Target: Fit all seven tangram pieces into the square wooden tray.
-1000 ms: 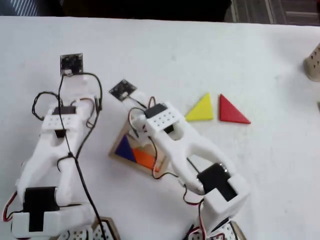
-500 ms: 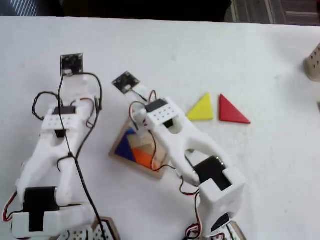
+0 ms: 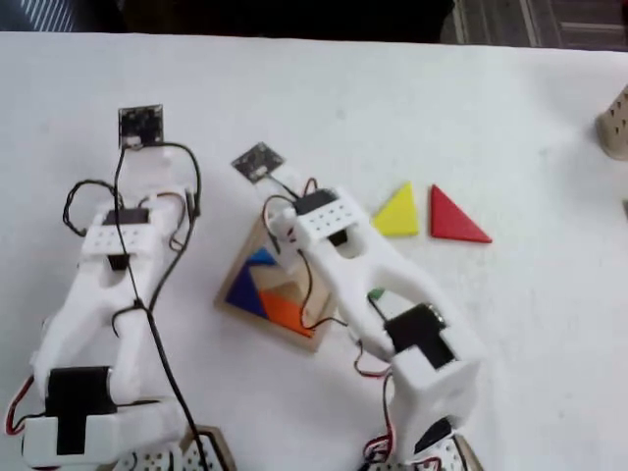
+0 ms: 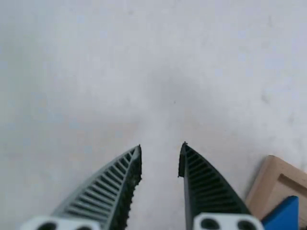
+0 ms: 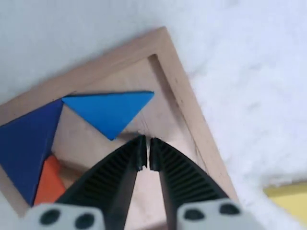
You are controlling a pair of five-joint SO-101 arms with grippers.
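Sitting near the middle of the white tabletop (image 3: pixel 392 98), the square wooden tray (image 3: pixel 232 276) lies under the right gripper (image 5: pixel 146 146), its jaws clenched on nothing. The left gripper (image 4: pixel 160 155), jaws released, hovers just beside a tray corner. Inside lie a dark blue triangle (image 3: pixel 245 292), an orange piece (image 3: pixel 287 312) and a light blue triangle (image 5: pixel 108 110). A yellow triangle (image 3: pixel 397 214) and a red triangle (image 3: pixel 453 218) lie outside, toward the right edge.

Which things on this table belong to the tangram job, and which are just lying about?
Job: wooden tray; dark blue triangle, light blue triangle and orange piece in it; yellow triangle and red triangle outside it.
Lying about: beige perforated object at the table edge.
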